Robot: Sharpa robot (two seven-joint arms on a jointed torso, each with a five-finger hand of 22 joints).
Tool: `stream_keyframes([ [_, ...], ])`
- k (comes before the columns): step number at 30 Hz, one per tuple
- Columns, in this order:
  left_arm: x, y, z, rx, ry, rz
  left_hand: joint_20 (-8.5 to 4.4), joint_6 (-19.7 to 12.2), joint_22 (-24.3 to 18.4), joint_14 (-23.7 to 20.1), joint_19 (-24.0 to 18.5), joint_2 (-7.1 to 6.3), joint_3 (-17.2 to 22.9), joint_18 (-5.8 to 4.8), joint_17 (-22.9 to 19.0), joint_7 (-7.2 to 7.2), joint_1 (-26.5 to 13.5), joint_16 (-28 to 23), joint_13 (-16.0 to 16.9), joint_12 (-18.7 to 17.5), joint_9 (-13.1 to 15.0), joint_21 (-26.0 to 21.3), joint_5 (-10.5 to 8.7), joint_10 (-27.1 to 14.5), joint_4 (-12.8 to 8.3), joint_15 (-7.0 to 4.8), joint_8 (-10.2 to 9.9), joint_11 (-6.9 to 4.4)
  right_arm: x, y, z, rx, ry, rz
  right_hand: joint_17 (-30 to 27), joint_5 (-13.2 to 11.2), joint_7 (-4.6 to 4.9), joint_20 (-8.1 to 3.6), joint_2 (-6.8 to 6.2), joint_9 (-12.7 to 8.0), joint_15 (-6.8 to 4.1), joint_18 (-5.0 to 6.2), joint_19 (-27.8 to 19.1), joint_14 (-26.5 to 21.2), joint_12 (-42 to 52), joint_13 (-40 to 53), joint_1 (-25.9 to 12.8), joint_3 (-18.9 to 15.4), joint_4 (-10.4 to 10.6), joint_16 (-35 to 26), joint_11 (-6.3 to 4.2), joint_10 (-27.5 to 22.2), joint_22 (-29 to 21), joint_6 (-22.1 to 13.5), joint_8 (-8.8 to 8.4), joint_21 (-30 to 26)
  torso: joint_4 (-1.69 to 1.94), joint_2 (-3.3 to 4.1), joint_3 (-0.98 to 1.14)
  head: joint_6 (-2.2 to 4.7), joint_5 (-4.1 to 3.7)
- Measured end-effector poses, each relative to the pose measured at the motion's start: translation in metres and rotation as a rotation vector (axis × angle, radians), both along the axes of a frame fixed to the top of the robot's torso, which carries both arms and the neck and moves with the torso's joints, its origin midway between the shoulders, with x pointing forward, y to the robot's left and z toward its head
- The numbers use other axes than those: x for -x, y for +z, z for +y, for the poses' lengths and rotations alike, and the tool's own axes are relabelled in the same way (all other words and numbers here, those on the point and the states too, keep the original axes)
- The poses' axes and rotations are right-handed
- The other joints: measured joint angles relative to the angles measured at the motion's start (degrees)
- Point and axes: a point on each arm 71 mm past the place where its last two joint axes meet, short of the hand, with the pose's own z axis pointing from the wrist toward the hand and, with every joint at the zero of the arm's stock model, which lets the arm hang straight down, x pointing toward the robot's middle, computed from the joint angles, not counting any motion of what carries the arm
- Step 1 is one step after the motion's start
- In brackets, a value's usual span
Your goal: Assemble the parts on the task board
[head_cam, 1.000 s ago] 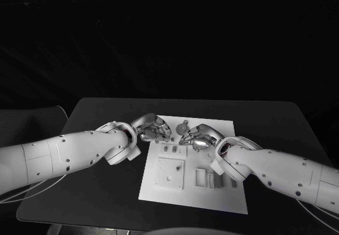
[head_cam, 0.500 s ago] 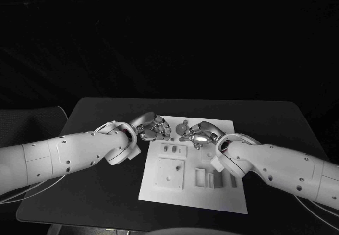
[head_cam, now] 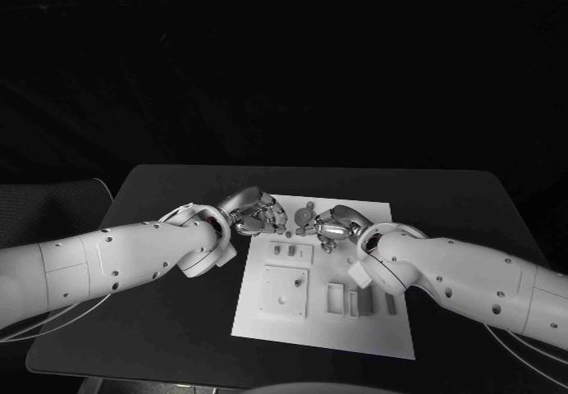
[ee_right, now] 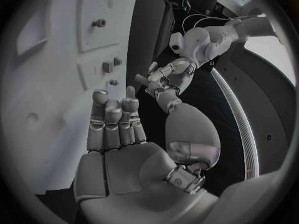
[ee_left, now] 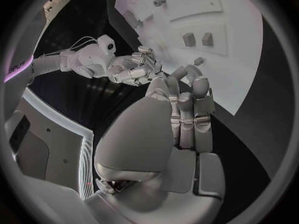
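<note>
The white task board (head_cam: 377,330) lies in the middle of the black table. Small grey parts (head_cam: 288,249) stand on its far half, with a square block (head_cam: 284,291) and upright slotted pieces (head_cam: 350,300) nearer me. My left hand (head_cam: 256,216) hovers at the board's far left edge, fingers closed, most likely holding a small part. My right hand (head_cam: 332,226) is over the far middle of the board, close to the left hand, fingers loosely extended and empty. The left wrist view has my left hand (ee_left: 182,118) above the board (ee_left: 243,69) facing the right hand (ee_left: 133,70). The right wrist view shows my right hand (ee_right: 117,127), the left hand (ee_right: 164,80) and a small knob (ee_right: 98,23).
Black table (head_cam: 177,328) surrounds the board, with bare room to the left, right and far side. A small round part (head_cam: 307,213) sits on the board between the two hands. Two little square parts (ee_left: 198,39) lie on the board just nearer me than my left fingers.
My right hand has turned a little but hardly moved. The left hand has hardly shifted.
</note>
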Motion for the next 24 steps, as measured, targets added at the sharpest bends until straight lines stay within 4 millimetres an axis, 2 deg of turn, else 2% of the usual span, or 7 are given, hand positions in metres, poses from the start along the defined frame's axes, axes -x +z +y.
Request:
stream_keyframes([
  [1, 0.000, 0.000, 0.000, 0.000, 0.000, -0.001, 0.28, 0.08, 0.00, 0.56, 0.99, -0.19, -0.33, 0.00, 1.11, -0.07, 0.04, 2.57, 0.00, 0.02, 0.00, 2.23, 0.25, 0.63, -0.29, 0.38, 0.00, 0.56, 0.000, 0.000, -0.001, 0.001, -0.003, 0.002, 0.00, 0.00, 0.00, 0.00, 0.00, 0.00, -0.07, 0.00, 0.00, -0.08, 0.00, 0.00, 0.00, -0.07, 0.07, 0.00, 0.00, 0.00, 0.00, 0.00, 0.00, 0.00, 0.00, 0.01, 0.00, 0.00, 0.00],
  [2, 0.000, 0.000, 0.000, -0.001, -0.001, -0.002, -0.94, 0.97, 0.00, 2.69, 3.59, -0.35, -0.72, -0.02, 2.79, -0.72, -0.23, 7.13, -0.05, 0.02, 0.00, 6.91, 0.68, 1.56, -0.38, -0.61, 0.00, -0.03, -0.001, -0.001, -0.002, 0.002, -0.007, 0.005, 0.00, 0.00, 0.00, 0.00, 0.00, 0.00, -0.07, 0.00, 0.00, -0.13, 0.00, 0.00, 0.00, 0.09, 0.22, 0.00, 0.00, 0.00, 0.00, 0.00, 0.00, 0.00, 0.00, 0.01, 0.01, -0.03, 0.00],
  [3, 0.001, 0.000, 0.000, -0.002, -0.002, -0.003, -1.21, 0.98, -0.01, 2.65, 3.32, -0.43, -0.69, -0.02, 3.22, -0.71, -0.31, 9.04, -0.04, 0.02, 0.00, 9.41, 0.89, 1.13, -0.35, -0.65, -0.13, -0.46, -0.002, -0.001, -0.003, 0.003, -0.011, 0.006, 0.00, 0.00, 0.00, 0.00, 0.00, 0.00, -0.13, -0.01, 0.00, -0.21, 0.00, 0.00, 0.00, 0.09, 0.23, 0.00, 0.00, 0.00, 0.00, -0.01, 0.00, 0.00, 0.00, 0.01, 0.01, -0.04, 0.00],
  [5, 0.001, 0.000, 0.000, -0.003, -0.002, -0.006, -2.28, 1.91, -0.01, 2.19, 2.18, -0.60, -0.11, -0.05, 2.44, -1.59, -0.48, 12.46, -0.04, 1.11, 0.00, 15.51, 1.01, -0.28, 0.15, -1.61, -2.61, -1.62, -0.004, -0.002, -0.006, 0.005, -0.026, 0.005, 0.00, 0.00, 0.00, 0.00, 0.04, 0.00, -0.10, -0.01, 0.00, -0.28, 0.00, 0.00, -0.03, 0.09, 0.22, 0.00, 0.00, 0.00, 0.00, -0.01, 0.00, 0.00, 0.00, 0.02, 0.01, -0.07, 0.02],
  [6, 0.002, 0.000, 0.001, -0.004, -0.002, -0.006, -2.22, 2.04, -0.01, 2.07, 2.02, -0.77, -0.03, -0.06, 2.09, -1.72, -0.65, 12.97, -0.04, 1.51, 0.01, 16.51, 1.01, -0.68, 0.22, -1.74, -3.13, -1.59, -0.006, -0.002, -0.008, 0.005, -0.036, 0.004, 0.00, 0.00, 0.00, 0.00, 0.18, 0.00, -0.10, -0.01, 0.00, -0.28, 0.00, 0.00, -0.18, 0.21, 0.34, 0.00, 0.00, 0.00, 0.00, -0.01, 0.00, 0.00, 0.00, 0.02, 0.01, -0.08, 0.04],
  [11, 0.012, -0.011, 0.008, -0.016, -0.014, 0.008, -2.36, 2.21, -0.01, 1.91, 1.29, -0.95, 0.00, -0.09, 1.59, -1.88, -0.83, 13.25, -0.04, 2.49, 0.01, 17.30, 0.33, -0.88, 0.21, -1.91, -3.35, -1.39, -0.018, 0.005, -0.022, -0.007, -0.095, -0.017, 0.00, 0.00, -0.01, 0.00, 0.30, 0.00, -0.09, -0.02, 0.00, -0.28, 0.00, 0.00, -0.29, 0.25, 0.39, 0.00, 0.00, 0.00, 0.00, -0.01, 0.00, 0.00, -0.01, 0.02, 0.01, -0.18, 0.10],
  [24, 0.029, -0.008, 0.006, 0.050, -0.066, -0.059, -2.53, 2.53, -0.02, 1.91, 1.07, -1.02, 0.00, -0.09, 1.27, -2.16, -0.90, 13.25, -0.04, 4.00, 0.01, 17.30, -0.34, -1.08, 0.19, -1.93, -3.53, -1.19, -0.042, 0.011, -0.043, -0.014, -0.170, -0.055, 0.01, 0.00, -0.11, 0.00, 0.30, 0.06, -0.03, -0.03, 0.00, -0.33, 0.00, -0.01, -0.29, 0.41, 0.54, 0.00, 0.00, 0.01, 0.00, -0.11, 0.00, 0.00, 0.04, -0.19, -0.02, -0.51, -0.29],
])
